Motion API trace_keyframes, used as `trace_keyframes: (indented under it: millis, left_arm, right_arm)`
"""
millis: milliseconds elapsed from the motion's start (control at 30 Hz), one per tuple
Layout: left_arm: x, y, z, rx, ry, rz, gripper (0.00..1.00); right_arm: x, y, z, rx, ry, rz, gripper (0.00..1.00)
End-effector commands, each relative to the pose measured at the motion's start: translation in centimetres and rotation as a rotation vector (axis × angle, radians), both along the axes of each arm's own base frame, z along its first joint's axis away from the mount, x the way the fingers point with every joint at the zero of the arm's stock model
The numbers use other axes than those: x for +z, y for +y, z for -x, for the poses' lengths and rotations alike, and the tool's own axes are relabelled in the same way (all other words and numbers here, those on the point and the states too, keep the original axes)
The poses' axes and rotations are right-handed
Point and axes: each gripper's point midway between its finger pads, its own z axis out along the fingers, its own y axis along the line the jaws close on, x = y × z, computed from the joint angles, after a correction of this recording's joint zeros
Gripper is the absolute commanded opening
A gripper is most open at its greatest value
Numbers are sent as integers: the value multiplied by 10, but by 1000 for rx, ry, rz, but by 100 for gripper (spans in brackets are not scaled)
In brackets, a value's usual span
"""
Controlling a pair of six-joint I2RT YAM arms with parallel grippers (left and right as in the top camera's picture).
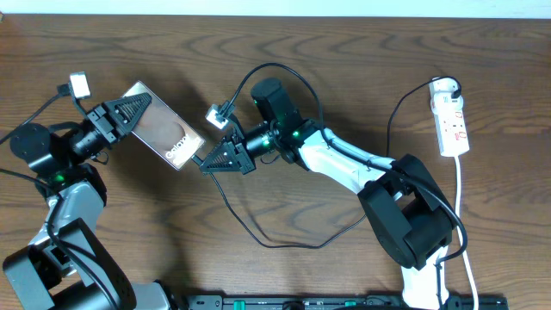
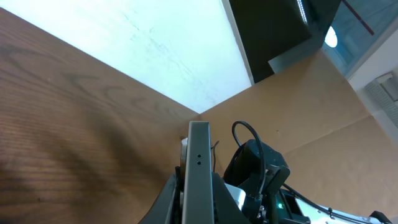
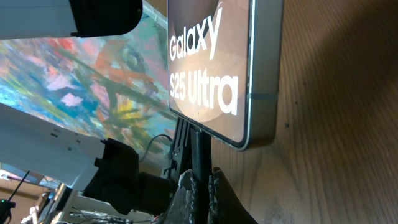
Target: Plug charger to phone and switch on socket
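table [image 1: 344, 52]: wood grain, carries the socket. socket [image 1: 453, 120]: lies flat at the far right, well apart from both arms; its switch position is too small to read. phone [image 1: 164, 133]: left of centre, tilted, with its upper end clamped in your left gripper [image 1: 136, 112]. charger [image 1: 275, 244]: the cable loops across the table. your right gripper [image 1: 208, 162] is closed on its plug end, tip against the phone's lower edge; you cannot tell whether it is seated.
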Motion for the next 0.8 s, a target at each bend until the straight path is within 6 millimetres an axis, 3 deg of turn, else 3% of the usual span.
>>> trace_keyframes:
  millis: [0,67,100,433,767]
  left_arm:
    - [-5,-22,20,-132,4,-16,7]
    - [-5,-21,19,-132,4,-16,7]
    - [-5,-21,19,-130,4,-16,8]
    - [-4,13,21,-33,-11,-27,8]
    - [-4,36,24,33,-9,-27,8]
  right_arm:
    - [11,6,-9,-28,-47,-20,8]
    - [11,6,-9,-27,-46,-21,45]
    - [11,7,-9,-29,-36,-17,99]
    - [10,6,-9,-45,13,8,99]
    - [-1,4,-40,-214,54,93,99]
